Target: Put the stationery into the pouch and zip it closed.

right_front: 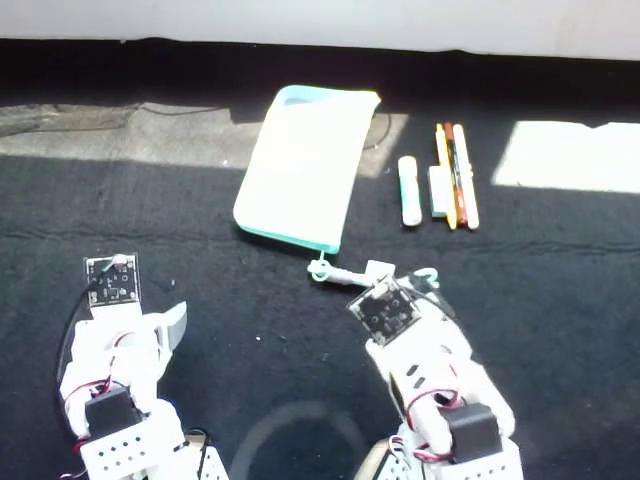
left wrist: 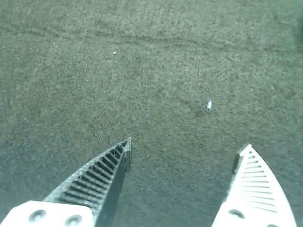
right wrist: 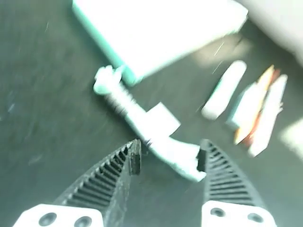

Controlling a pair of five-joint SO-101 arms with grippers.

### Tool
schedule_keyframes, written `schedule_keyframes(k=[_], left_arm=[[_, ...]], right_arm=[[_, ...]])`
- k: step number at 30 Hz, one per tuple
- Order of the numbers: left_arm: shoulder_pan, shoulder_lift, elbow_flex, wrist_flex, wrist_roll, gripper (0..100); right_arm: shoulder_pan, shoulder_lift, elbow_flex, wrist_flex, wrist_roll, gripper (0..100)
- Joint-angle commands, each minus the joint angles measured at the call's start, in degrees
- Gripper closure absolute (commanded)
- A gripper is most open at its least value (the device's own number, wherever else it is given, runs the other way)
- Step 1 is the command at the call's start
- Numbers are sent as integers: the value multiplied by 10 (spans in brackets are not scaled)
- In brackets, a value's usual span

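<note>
Too small to identify: flat white piece [right_front: 438, 192] among the stationery. Lying on dark fibrous table covering [right_front: 200, 230] below pale wall [right_front: 300, 20]: white rectangular fabric pouch [right_front: 300, 170] with teal edging, white tube [right_front: 409, 190] and yellow, red, cream pens [right_front: 456, 175] beside it. Spread open: left gripper [left wrist: 187, 145] over bare covering, right gripper [right wrist: 170, 144] straddling white pull tab [right wrist: 158, 127] at pouch corner.

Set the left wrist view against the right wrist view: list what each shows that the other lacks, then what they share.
Left wrist view's own: the left gripper, open over bare dark mat with a white speck. Right wrist view's own: the right gripper, open, with the near end of a white, teal-ringed item between its fingers; beyond it the white pouch, a white stick and a bundle of pens. Shared: dark mat under a pair of open, ridged fingers.
</note>
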Motion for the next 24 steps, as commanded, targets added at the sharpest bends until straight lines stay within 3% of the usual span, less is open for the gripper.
schedule_keyframes(k=[1,5,10,14,19,24], left_arm=[[-8,-1,9,3,4,649],[-7,-1,9,21,4,649],[-6,-1,9,31,4,649],[-6,-1,9,32,4,649],[-6,-1,9,32,4,649],[-6,-1,9,32,4,649]], right_arm=[[6,-2,-62,-87,99,857],[6,-2,-63,-173,214,889],[11,25,-51,-224,237,897],[23,65,-87,-338,256,897],[23,153,-199,-444,336,897],[23,271,-340,-467,337,897]])
